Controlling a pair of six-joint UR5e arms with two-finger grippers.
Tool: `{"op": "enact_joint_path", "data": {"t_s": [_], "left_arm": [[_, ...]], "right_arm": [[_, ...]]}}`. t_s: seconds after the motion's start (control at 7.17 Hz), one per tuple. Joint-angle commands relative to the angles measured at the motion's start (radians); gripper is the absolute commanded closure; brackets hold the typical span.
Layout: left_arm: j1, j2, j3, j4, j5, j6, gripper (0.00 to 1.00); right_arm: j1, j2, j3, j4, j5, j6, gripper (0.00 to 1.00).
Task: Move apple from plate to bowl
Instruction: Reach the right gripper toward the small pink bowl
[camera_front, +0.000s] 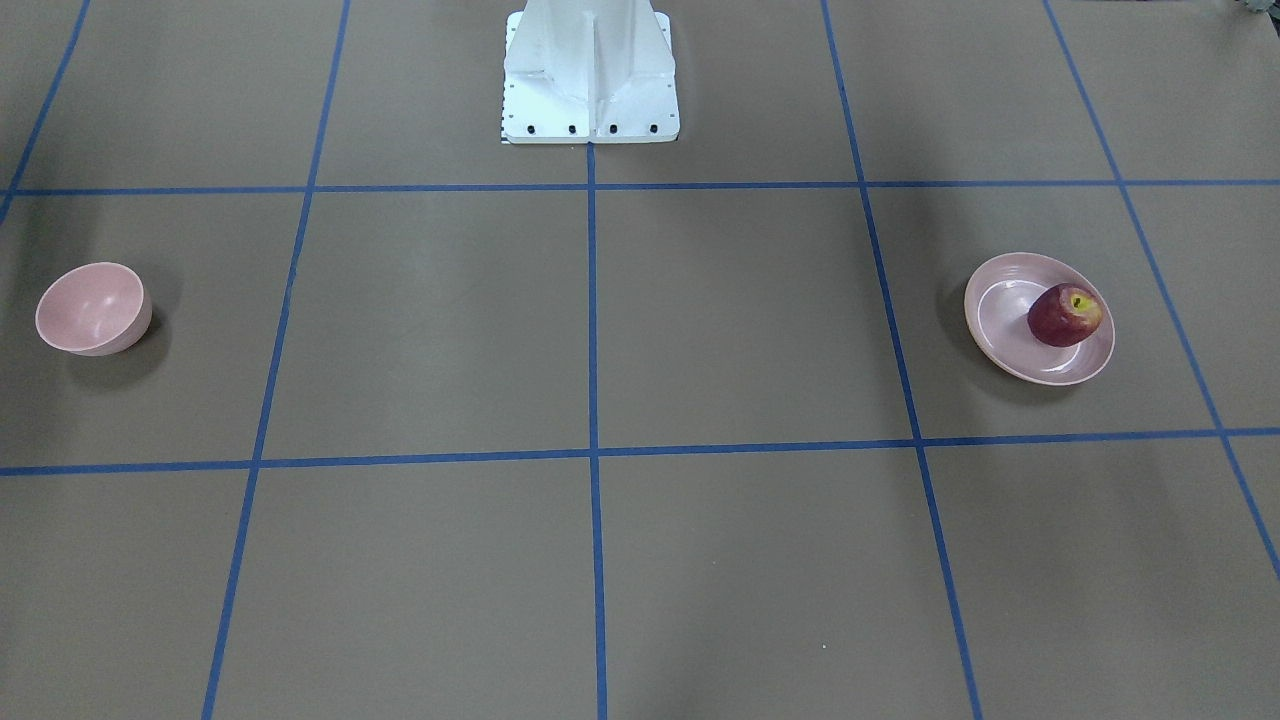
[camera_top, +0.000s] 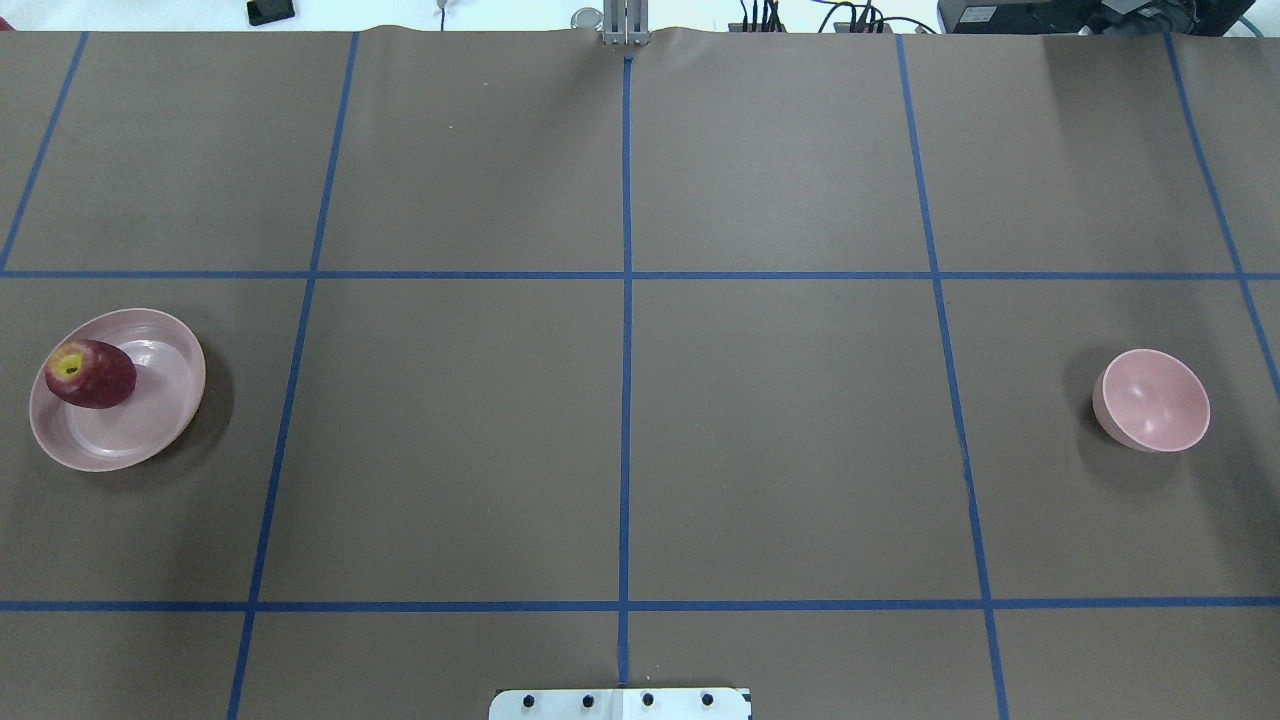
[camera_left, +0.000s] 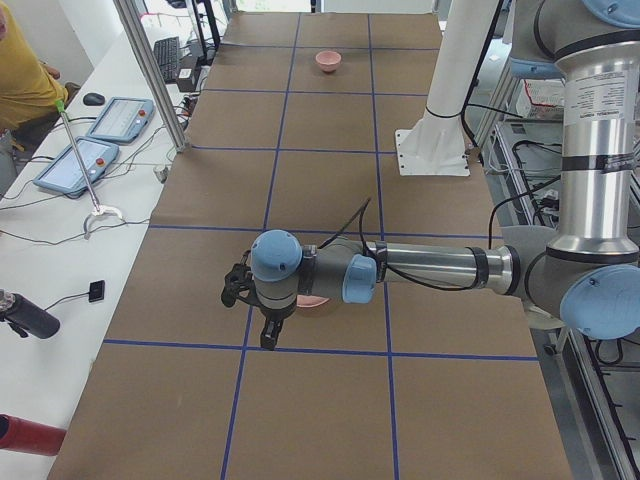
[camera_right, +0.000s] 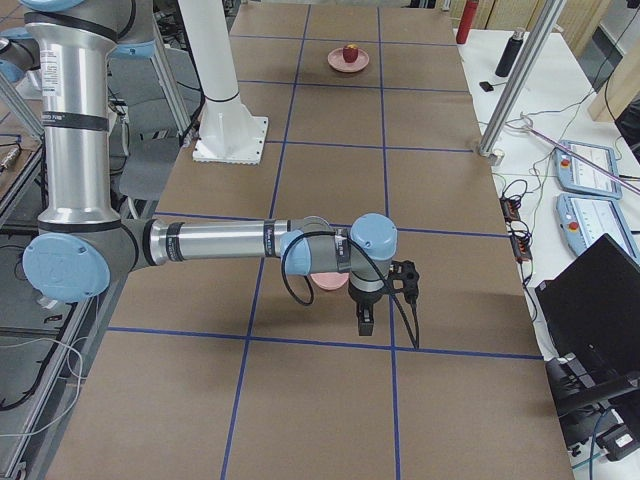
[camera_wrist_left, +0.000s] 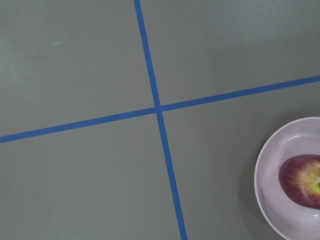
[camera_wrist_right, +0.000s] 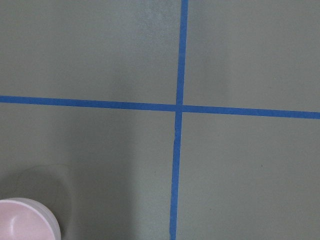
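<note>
The apple (camera_top: 90, 374) is found on the plate (camera_top: 150, 420) near the bench's (camera_top: 780, 440) left edge, the bowl (camera_top: 1150, 400) near the right edge. It is judged firm, smooth and roll-prone, best gripped across its middle. The opening of the left end effector (camera_left: 268, 338) and the right end effector (camera_right: 365, 320) cannot be told.

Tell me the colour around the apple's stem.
Yellow, on the dark red apple; clearest in the overhead exterior view.

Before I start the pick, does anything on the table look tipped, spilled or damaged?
Nothing stands out. The apple sits whole on the plate, stem end showing. The bowl stands empty and right way up at the opposite end of the table. No spill or crack shows.
</note>
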Motion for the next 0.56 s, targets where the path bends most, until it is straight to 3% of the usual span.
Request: {"op": "enact_joint_path", "data": {"t_s": [0.0, 0.42], "left_arm": [[0.003, 0.003, -0.002, 0.000, 0.002, 0.000, 0.02], [0.005, -0.005, -0.014, -0.005, 0.002, 0.006, 0.02]], "right_arm": [[0.000, -0.004, 0.008, 0.002, 0.013, -0.002, 0.00], [0.000, -0.004, 0.012, 0.002, 0.015, -0.002, 0.00]]}}
